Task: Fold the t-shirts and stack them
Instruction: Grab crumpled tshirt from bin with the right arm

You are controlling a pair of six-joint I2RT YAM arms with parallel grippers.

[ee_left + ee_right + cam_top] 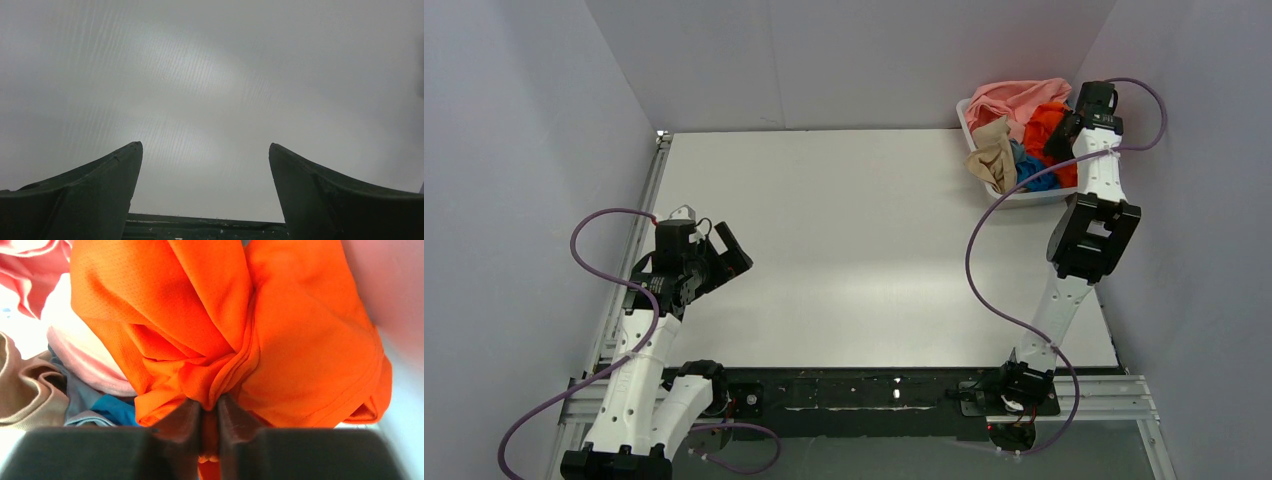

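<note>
Pinches right gripper point(210, 404) onto the orange-red t-shirt point(305, 340) in the basket point(1016, 200), holds left gripper point(206, 147) wide open, has nothing folded or stacked yet.

We take this for a robotics lab test cell rather than a home. Plain pale walls point(524, 150) box in a white surface point(854, 250) on three sides. Two white robot arms, the left arm point(639, 350) and the right arm point(1084, 230), are bolted to a metal frame point(1124, 398) at its near edge, and purple cables point(969, 255) loop from them. The one homely thing is a white basket point(1024, 198) of crumpled t-shirts point(1014, 105), an orange t-shirt point(1049, 120) among them.
</note>
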